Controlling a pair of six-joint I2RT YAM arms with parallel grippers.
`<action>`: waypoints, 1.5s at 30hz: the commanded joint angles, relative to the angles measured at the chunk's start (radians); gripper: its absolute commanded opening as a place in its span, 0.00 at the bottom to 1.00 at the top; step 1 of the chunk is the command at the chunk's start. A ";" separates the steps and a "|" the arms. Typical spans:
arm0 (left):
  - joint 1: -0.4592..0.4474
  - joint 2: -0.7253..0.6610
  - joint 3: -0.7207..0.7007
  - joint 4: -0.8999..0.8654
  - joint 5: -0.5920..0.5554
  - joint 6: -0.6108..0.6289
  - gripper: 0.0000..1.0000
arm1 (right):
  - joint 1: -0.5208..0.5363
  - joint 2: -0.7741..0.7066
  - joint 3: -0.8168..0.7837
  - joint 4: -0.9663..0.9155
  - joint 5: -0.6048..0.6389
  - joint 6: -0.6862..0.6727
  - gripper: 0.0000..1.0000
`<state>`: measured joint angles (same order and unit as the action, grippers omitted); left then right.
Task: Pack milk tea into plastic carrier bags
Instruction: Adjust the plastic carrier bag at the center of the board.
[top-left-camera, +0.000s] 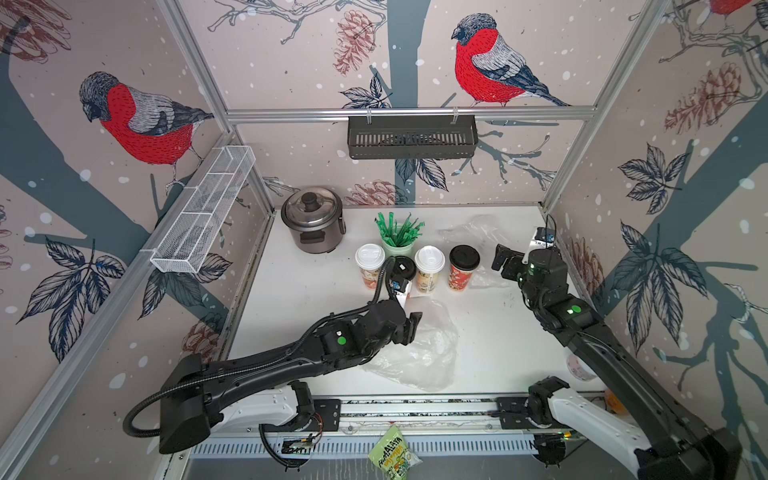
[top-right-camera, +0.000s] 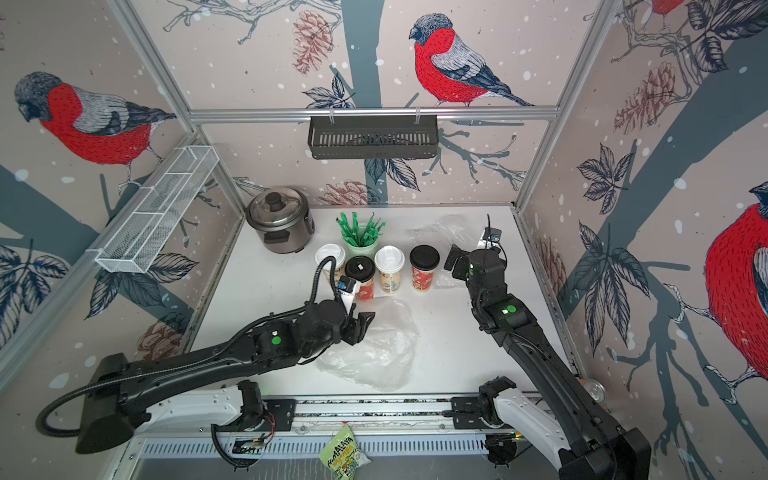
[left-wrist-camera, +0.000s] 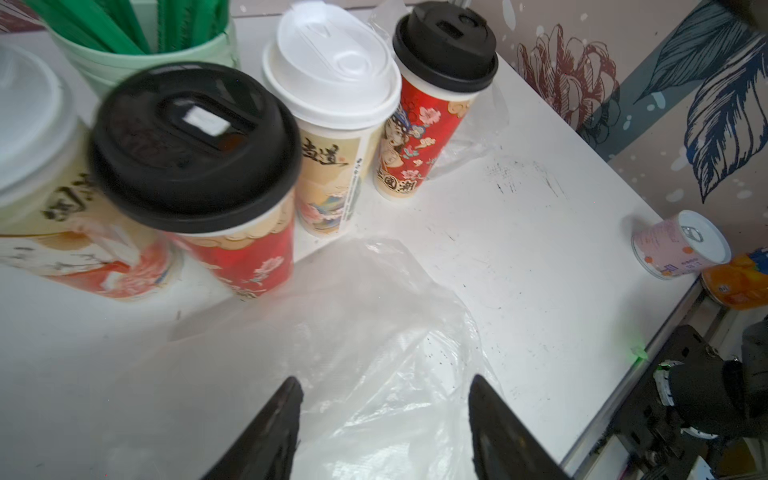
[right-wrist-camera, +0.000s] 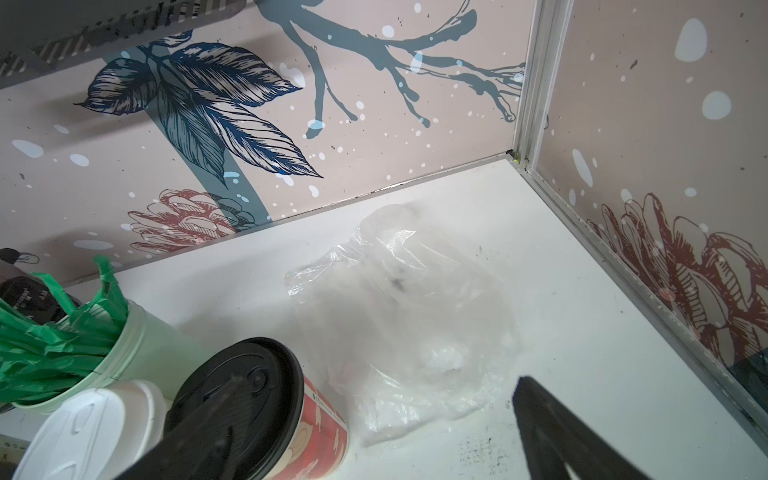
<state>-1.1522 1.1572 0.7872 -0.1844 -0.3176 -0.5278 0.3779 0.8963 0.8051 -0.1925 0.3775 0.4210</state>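
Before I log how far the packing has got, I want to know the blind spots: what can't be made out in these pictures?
Near bag: its mouth, in both top views; the left arm covers one edge.
Far bag: open or flat, clear film too faint in every view.
Leftmost white-lidded cup: left wrist view, blurred, cut by the edge.
Can: in a top view, half behind the right arm.

White-lidded cup (left-wrist-camera: 50, 174) cut off, blurred; black-lidded cup (top-left-camera: 405, 268) half behind left arm (top-left-camera: 270, 361)
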 joint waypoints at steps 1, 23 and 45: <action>-0.048 0.104 0.057 -0.005 0.035 -0.073 0.64 | -0.004 -0.023 0.025 -0.051 -0.007 0.032 0.99; -0.100 0.786 0.525 -0.292 0.253 -0.160 0.56 | -0.034 -0.223 -0.017 -0.097 -0.023 0.064 0.99; -0.100 0.803 0.562 -0.309 0.210 -0.191 0.25 | -0.037 -0.263 -0.046 -0.090 -0.030 0.078 0.99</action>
<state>-1.2495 1.9736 1.3434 -0.4713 -0.0822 -0.6991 0.3408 0.6338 0.7628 -0.2905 0.3515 0.4942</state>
